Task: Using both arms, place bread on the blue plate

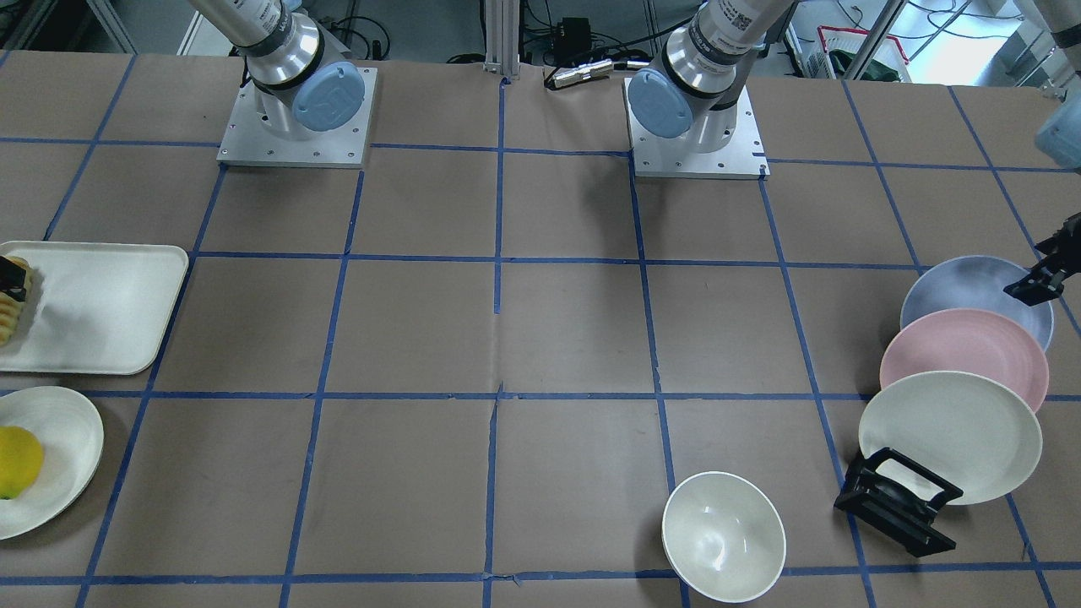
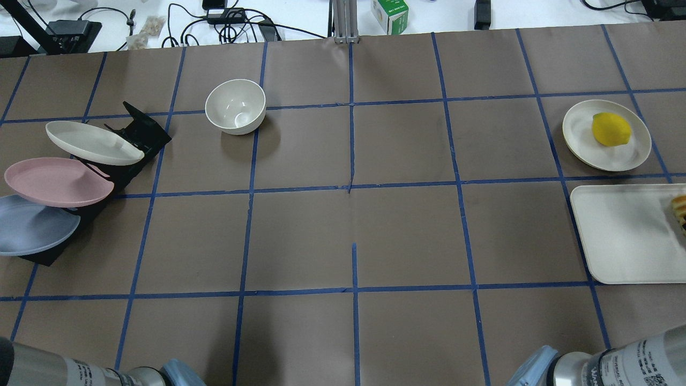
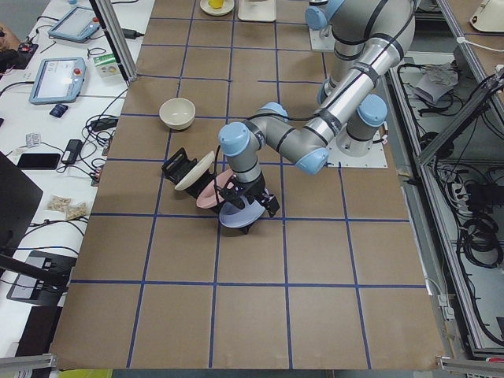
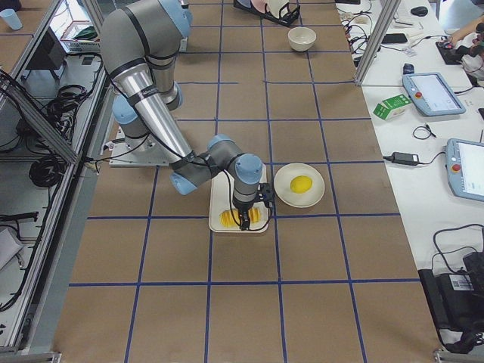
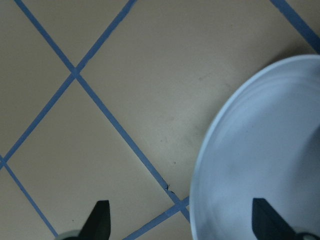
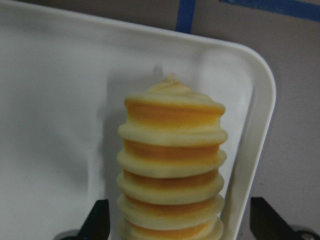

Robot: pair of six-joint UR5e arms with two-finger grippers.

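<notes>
Surface (image 1: 557,338): the task's two things lie at opposite ends, well apart.
White tray (image 1: 101,304), right arm's side: carries the bread (image 6: 171,165).
Blue plate (image 1: 963,291), left arm's side: leans in the black rack (image 1: 899,502).
Bread's long axis runs straight ahead of the right pincer (image 6: 177,220), whose jaws stand apart astride it.
Left pincer (image 5: 182,220): jaws apart, straddling the plate's rim.

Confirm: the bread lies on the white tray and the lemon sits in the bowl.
Wrong on the lemon: it sits on a small white plate; the bowl is empty, per the overhead view. The bread does lie on the white tray.
</notes>
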